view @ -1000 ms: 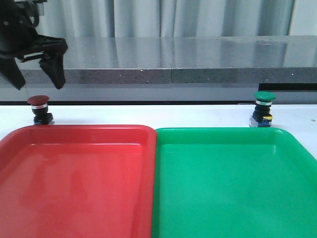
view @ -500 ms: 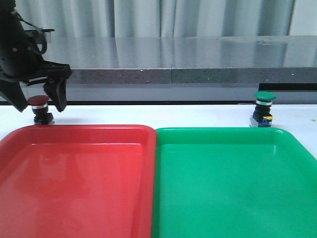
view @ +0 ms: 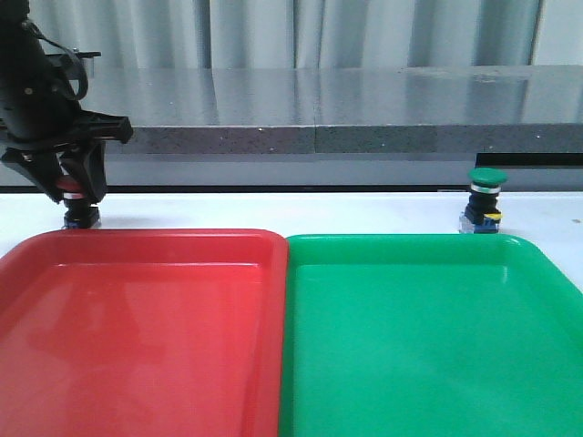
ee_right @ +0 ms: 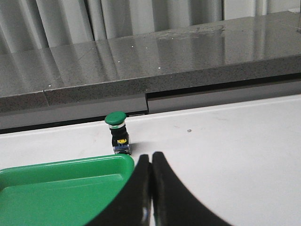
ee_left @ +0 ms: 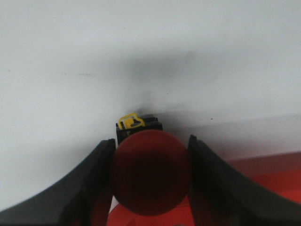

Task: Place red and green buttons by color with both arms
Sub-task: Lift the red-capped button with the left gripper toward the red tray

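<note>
Left gripper (ee_left: 150, 150): dark metal claw, fingers pressed to both sides of the red button (ee_left: 150, 172), pinching its domed cap. Button between the fingers, standing on the white table (view: 273, 209) just beyond the far rim of the red tray (view: 137, 337).

Handling advice: best lifted straight up before any swing over the tray rim; smooth rounded cap likely to slip, so a firm, level squeeze advised.

Right gripper (ee_right: 151, 197): fingers pressed together, holding nothing. Green button (ee_right: 117, 132) ahead of the fingertips, well apart, upright beside the corner of the green tray (ee_right: 56, 188).

Materials: matte mushroom caps, silver collars, black bodies with yellow tab, blue bases; glossy moulded plastic trays with rounded rims; speckled grey ledge (view: 364, 109) behind.
</note>
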Tool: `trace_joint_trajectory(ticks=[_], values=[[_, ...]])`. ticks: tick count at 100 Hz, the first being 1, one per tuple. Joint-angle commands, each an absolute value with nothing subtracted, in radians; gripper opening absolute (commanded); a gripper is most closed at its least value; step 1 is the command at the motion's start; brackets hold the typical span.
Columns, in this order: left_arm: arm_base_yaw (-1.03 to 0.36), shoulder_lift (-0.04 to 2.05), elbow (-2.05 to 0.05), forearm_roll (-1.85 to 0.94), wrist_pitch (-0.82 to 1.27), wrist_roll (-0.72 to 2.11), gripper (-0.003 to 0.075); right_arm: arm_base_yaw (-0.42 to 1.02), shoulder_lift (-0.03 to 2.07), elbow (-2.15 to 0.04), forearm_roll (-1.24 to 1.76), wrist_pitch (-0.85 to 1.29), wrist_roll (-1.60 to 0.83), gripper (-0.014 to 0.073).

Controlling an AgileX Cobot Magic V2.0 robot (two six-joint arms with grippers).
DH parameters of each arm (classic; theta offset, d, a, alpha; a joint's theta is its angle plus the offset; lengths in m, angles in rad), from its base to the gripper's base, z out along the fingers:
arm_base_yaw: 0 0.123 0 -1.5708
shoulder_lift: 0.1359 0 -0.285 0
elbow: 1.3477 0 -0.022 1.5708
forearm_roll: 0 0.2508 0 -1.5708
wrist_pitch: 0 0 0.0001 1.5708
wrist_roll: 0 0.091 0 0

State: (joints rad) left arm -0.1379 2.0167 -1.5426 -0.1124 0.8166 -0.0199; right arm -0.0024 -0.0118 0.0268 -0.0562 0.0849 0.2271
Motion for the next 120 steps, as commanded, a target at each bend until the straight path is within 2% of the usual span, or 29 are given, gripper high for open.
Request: trace_joint_trajectory(ticks=[1,35,88,120], values=[[-0.142,1.960,-1.573,-0.118,0.763,-0.023,0.0131,-0.008,-0.033,0.008,-0.069,0.007,0.220,-0.0055],[-0.142,1.952,-1.598,-0.124,0.773,-0.044,0.0061,-0.008,-0.033,0.008,-0.069,0.007,0.220,-0.0055],[-0.183,1.783,-1.598,-0.124,0.787,-0.158,0.0061,-0.008,-0.033,0.008,-0.069,0.007,0.220,-0.0055],[-0.264,1.645,-1.445,-0.124,0.741,-0.219,0.0062,-0.008,-0.033,0.008,-0.069,0.007,0.220,-0.0055]])
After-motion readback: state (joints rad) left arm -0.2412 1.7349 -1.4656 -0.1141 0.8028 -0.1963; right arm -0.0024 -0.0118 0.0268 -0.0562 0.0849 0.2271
